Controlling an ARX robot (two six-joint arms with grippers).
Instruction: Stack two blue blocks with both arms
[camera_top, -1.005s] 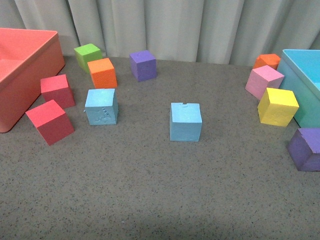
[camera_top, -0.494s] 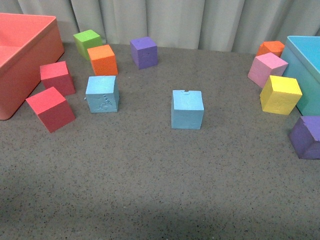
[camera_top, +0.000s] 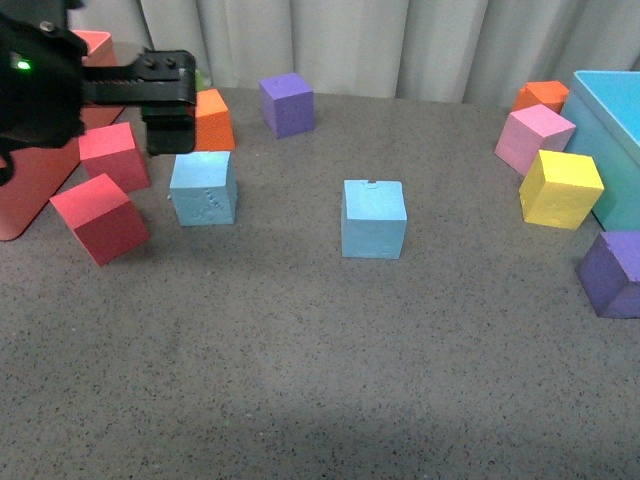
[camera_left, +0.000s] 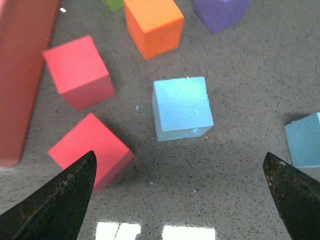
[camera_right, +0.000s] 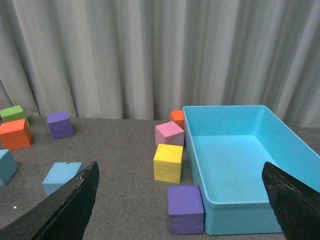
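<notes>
A matte black, boxy left arm (camera_top: 40, 100) is seen, marked by a small green light (camera_top: 20, 65) and round screw heads (camera_top: 152, 62). Its dark tapered fingers (camera_left: 65, 195) are flecked with brown, as are the right arm's fingers (camera_right: 65, 205).

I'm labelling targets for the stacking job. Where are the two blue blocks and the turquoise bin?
embossed blue block (camera_top: 203, 205), front view, marked front face
middle blue block (camera_top: 375, 200), front view, top face
turquoise bin (camera_right: 240, 220), right wrist view, near outer wall
</notes>
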